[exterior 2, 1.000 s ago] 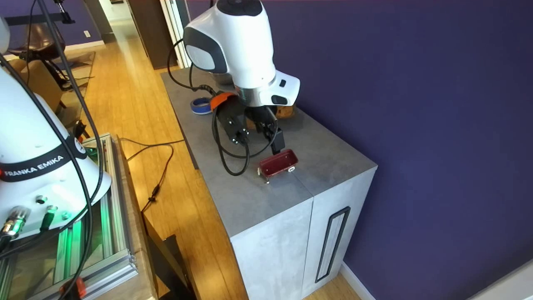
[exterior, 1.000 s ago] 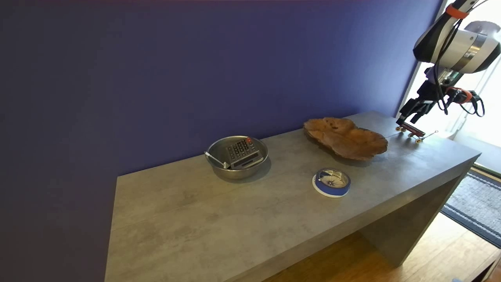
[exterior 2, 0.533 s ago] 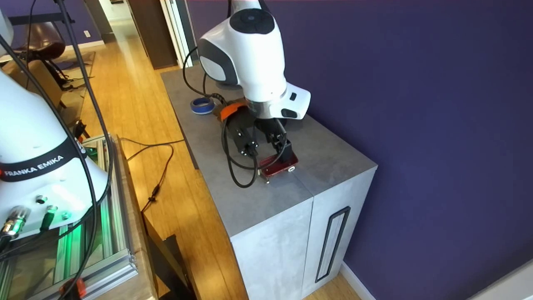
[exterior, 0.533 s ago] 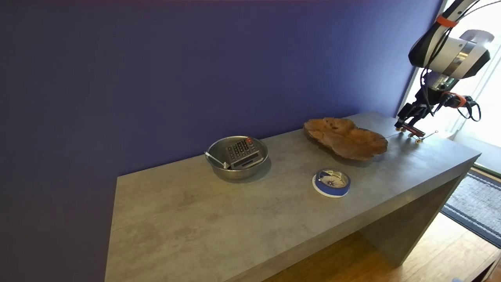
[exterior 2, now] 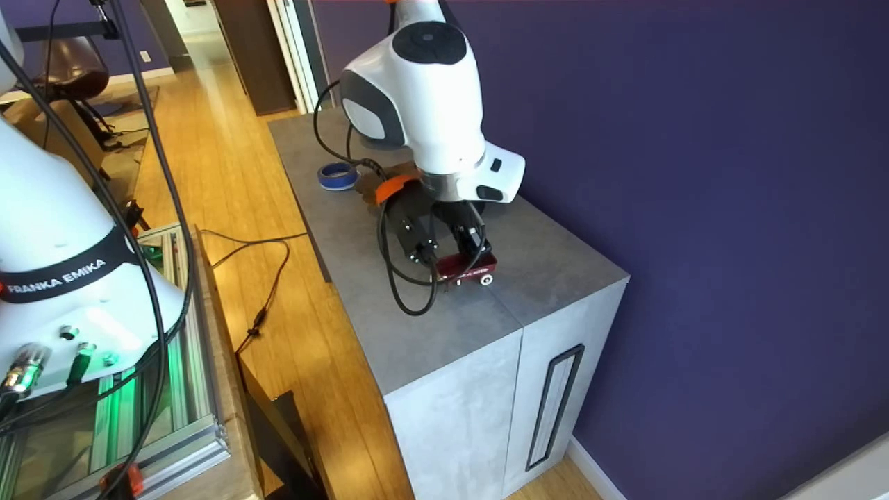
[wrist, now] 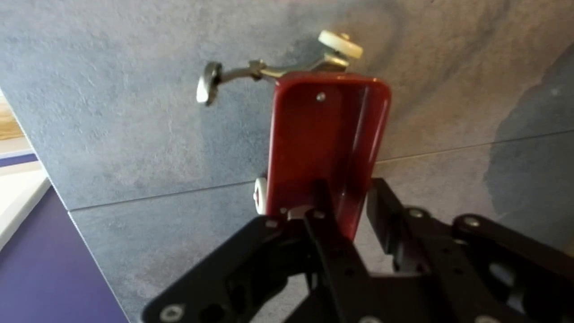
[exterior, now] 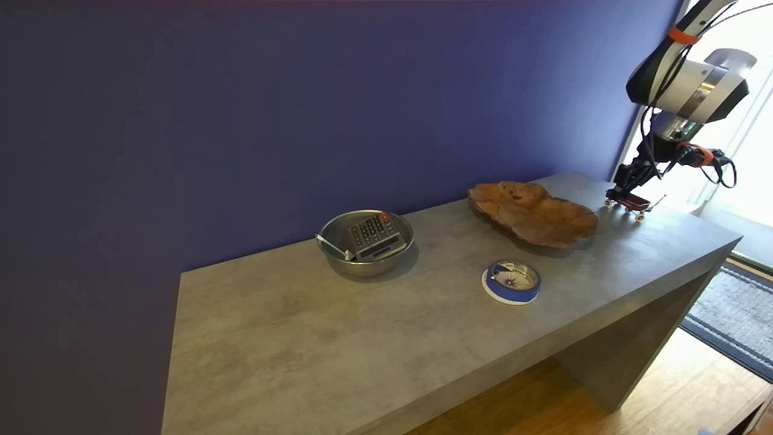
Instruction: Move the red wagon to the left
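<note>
The red wagon [wrist: 314, 130] has pale wheels [wrist: 260, 196] and a bent metal handle [wrist: 242, 72]. It is on the grey tabletop [exterior 2: 444, 340] near one end, and in an exterior view the wagon [exterior: 633, 202] appears at the far right. My gripper [wrist: 350, 186] straddles one long side wall of it in the wrist view, jaws partly closed. One finger reaches down inside the red bed; the other finger [wrist: 381, 211] is outside, its tip close against the wall. Whether both pads press on the wall cannot be seen. Cables and the hand cover part of the wagon [exterior 2: 489, 266].
A brown wooden tray [exterior: 531, 214] lies beside the wagon along the purple wall [exterior: 362, 121]. A blue-rimmed dish [exterior: 513, 290] sits nearer the front edge. Further along is a metal bowl [exterior: 371, 269] holding a calculator [exterior: 377, 235]. The tabletop's end edge is close to the wagon.
The gripper came down to the wagon and its fingers drew together. Over the last half second the wagon shifted slightly towards the tray and turned or tilted, showing more of its side.
</note>
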Controlling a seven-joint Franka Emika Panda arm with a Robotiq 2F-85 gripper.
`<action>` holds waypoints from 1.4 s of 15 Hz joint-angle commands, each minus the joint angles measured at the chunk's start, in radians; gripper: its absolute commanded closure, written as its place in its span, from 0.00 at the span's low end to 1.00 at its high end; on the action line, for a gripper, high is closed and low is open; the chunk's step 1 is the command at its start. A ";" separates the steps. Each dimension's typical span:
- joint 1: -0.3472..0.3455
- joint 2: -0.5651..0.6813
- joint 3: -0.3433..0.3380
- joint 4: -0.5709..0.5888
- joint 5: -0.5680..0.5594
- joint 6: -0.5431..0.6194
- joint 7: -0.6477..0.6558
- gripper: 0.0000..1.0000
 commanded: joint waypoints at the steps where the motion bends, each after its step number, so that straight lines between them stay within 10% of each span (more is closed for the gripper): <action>1: -0.022 0.011 0.020 0.016 0.052 0.021 -0.047 0.99; 10: -0.020 -0.059 0.014 -0.016 0.054 0.068 -0.075 0.99; 20: -0.027 -0.589 -0.064 -0.345 -0.256 -0.353 -0.274 0.99; 21: -0.004 -0.443 -0.055 -0.262 -0.190 -0.274 -0.247 0.99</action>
